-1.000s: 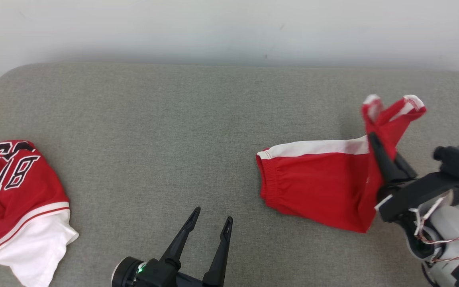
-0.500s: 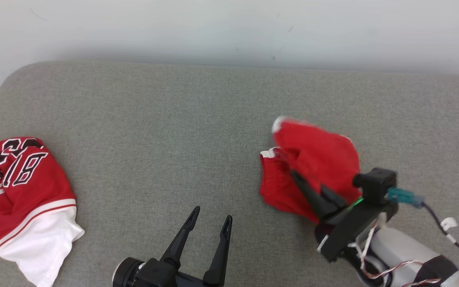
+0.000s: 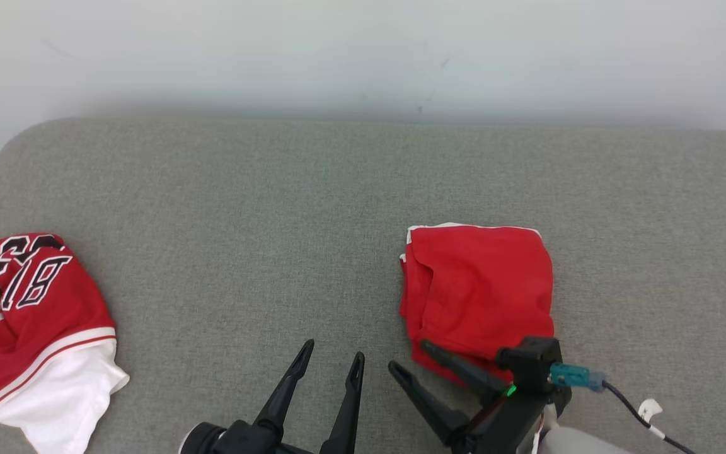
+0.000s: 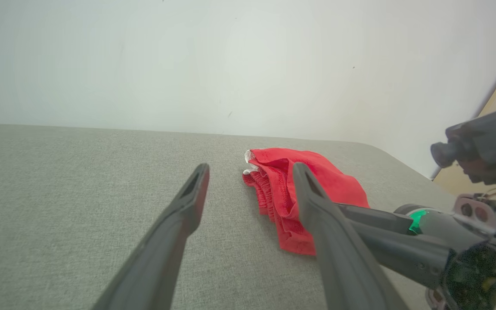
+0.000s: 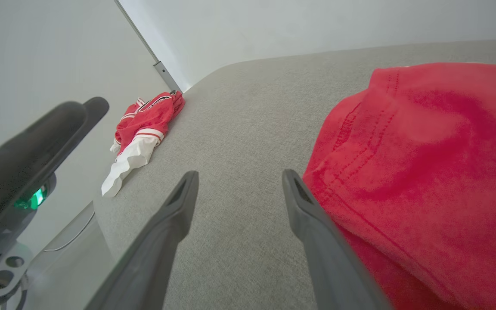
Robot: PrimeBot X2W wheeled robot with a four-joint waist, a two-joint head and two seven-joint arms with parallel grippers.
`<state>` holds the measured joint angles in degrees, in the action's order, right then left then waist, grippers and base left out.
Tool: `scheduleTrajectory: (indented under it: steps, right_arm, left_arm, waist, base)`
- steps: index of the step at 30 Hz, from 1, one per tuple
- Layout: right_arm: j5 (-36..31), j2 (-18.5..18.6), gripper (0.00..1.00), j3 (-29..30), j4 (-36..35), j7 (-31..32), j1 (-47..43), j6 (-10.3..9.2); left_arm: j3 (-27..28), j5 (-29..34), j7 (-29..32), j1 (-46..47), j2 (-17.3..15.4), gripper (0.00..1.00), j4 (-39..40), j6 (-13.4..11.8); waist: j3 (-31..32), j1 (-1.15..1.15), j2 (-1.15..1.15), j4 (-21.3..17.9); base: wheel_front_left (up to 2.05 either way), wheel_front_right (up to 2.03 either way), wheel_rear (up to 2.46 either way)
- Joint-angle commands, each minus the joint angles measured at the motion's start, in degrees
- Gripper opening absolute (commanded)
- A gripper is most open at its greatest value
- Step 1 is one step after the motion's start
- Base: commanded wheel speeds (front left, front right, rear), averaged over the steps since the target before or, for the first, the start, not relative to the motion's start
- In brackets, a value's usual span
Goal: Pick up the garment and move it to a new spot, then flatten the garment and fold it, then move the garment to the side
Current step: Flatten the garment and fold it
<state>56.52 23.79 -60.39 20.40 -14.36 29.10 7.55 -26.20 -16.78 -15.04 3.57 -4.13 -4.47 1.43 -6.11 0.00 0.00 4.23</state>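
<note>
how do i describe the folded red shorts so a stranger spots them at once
Look at the wide grey cushion against the white wall. On its right half, just beyond the right tool, lie the shorts. They are a plain red, neatly folded block, unlike the crumpled red and white jersey numbered 18 at the far left.

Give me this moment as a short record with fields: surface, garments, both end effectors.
surface: grey cushion against a white wall
task garment: red shorts, folded into a compact stack, right of centre
other garment: red and white jersey, crumpled at the left edge
left end effector: open, empty, clear of both garments
right end effector: open, empty, at the near edge of the red shorts
progress: fold looks done; move to the side not yet done
</note>
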Motion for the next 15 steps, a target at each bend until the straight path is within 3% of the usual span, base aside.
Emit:
scheduleTrajectory:
  steps: [1,7,15]
  right_arm:
    - [0.1,0.0,1.0,-0.3,-1.0,-0.5,-1.2,-0.13]
    - [-4.7,-0.9,1.0,4.6,-2.9,-0.7,-6.0,-0.13]
    - [-19.2,-3.8,1.0,24.8,-6.6,-0.8,-16.8,-0.13]
  left_arm:
    - [0.3,0.1,-0.2,-0.9,0.1,1.0,-0.1,-0.3]
    - [2.2,0.5,-0.2,-3.2,0.3,1.0,0.9,-1.4]
    - [6.1,4.2,-0.2,-6.8,-0.2,1.0,4.2,-2.9]
  waist:
    - [1.2,0.0,0.0,-0.9]
    - [4.2,0.0,0.0,-3.3]
    - [7.0,0.0,0.0,-6.2]
  base:
    - [0.0,0.0,0.0]
    - [0.0,0.0,0.0]
    - [0.0,0.0,0.0]
